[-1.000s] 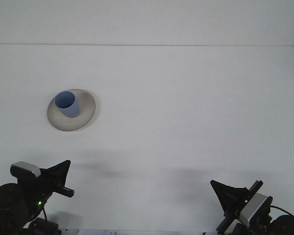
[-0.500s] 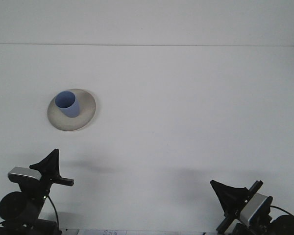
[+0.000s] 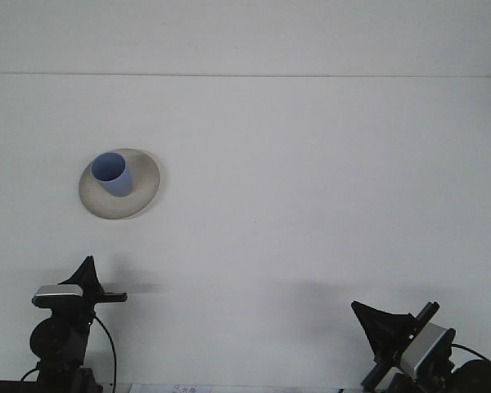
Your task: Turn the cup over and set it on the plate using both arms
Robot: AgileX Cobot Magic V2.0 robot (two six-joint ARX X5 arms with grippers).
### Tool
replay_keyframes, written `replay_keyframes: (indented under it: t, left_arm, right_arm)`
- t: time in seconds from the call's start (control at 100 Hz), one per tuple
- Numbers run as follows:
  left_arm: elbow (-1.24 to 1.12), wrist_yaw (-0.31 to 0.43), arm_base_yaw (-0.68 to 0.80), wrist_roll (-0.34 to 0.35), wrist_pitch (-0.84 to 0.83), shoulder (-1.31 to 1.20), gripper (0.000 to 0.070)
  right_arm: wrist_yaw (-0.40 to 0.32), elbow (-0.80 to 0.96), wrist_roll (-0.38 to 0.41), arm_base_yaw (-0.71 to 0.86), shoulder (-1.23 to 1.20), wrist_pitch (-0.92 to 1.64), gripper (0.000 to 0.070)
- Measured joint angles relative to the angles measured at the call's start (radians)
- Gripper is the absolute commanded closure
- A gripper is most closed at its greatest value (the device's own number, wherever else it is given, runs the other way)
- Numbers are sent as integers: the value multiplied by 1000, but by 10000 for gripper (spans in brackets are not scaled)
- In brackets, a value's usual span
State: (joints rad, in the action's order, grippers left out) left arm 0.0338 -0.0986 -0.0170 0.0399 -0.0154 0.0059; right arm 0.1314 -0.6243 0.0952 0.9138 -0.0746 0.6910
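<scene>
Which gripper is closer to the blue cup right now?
Left. The left gripper sits below the blue cup, on the same side of the table. The right gripper is far off at the opposite lower corner.

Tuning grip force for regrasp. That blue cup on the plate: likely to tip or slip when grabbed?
The blue cup stands mouth-up on the plate, taller than wide, so a sideways nudge would probably tip it. Its wall looks smooth and tapered, so it may slip downward in a light pinch. It appears empty and is likely light; it could skate across the plate if pushed low.
</scene>
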Motion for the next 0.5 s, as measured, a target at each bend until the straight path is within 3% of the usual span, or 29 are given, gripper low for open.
replay_keyframes:
  t: [0.5]
  left_arm:
    - [0,0,0,0,12,-1,685]
  right_arm:
    - [0,0,0,0,0,0,694]
